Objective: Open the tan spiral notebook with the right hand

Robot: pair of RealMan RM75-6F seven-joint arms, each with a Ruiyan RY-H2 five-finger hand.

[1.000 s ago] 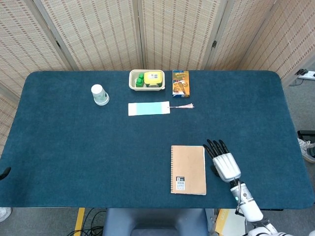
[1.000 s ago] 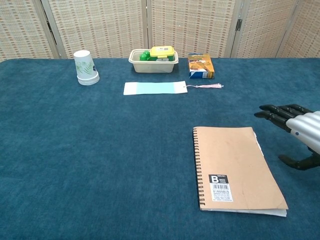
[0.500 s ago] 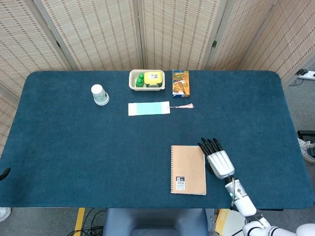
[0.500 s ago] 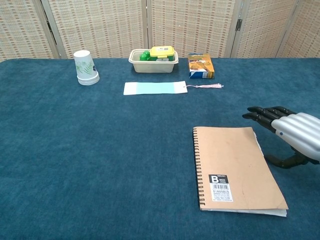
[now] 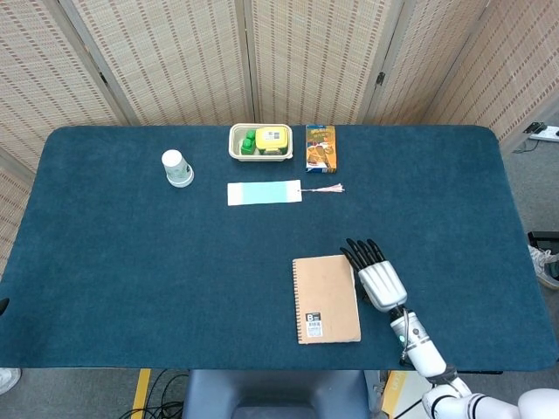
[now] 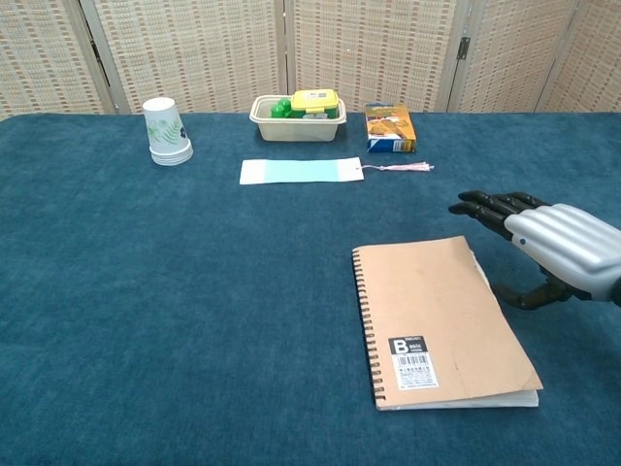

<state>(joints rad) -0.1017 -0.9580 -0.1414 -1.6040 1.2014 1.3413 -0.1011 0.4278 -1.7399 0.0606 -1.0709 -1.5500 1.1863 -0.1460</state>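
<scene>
The tan spiral notebook [image 5: 326, 298] [image 6: 437, 320] lies shut on the table near the front edge, its spiral on the left and a barcode label low on the cover. My right hand [image 5: 375, 275] [image 6: 548, 248] sits against the notebook's right edge with its fingers stretched out and apart, the thumb [image 6: 524, 294] low by the page edge. It holds nothing. Only a dark fingertip of my left hand shows, at the left edge of the head view.
At the back stand a stack of paper cups [image 5: 176, 168], a tray [image 5: 260, 154] with green and yellow items and a small orange box [image 5: 320, 147]. A pale blue bookmark with a tassel [image 5: 265, 192] lies mid-table. The blue cloth [image 5: 131, 262] spreads wide to the left.
My right hand moved left against the notebook's right edge, and the notebook slid a little to the left and turned slightly.
</scene>
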